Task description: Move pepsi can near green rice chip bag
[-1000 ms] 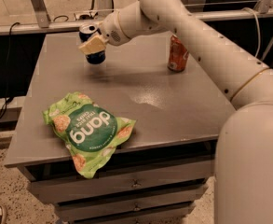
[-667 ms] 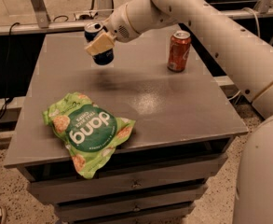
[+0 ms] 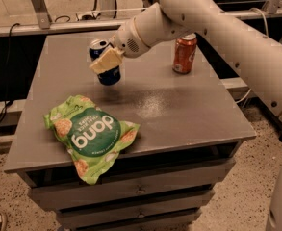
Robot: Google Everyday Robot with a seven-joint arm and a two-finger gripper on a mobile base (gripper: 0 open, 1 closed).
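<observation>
- Pepsi can (image 3: 110,76): small, dark blue, silver top; tilted, over the back left of the desk (image 3: 179,109).
- Hand (image 3: 106,64): clamped around the pepsi can.
- Green bag (image 3: 90,134): crinkled, white "dang" lettering; front left, apart from the pepsi can.
- Orange-red can (image 3: 185,54): upright, back right.

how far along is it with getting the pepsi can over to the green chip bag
Done: the gripper is shut on the small dark blue pepsi can, which looks lifted off the grey table and tilted. In hand: the carry, with the can over the table's far side. Left: set it down beside the crinkled green rice chip bag at the near edge and let go.
</observation>
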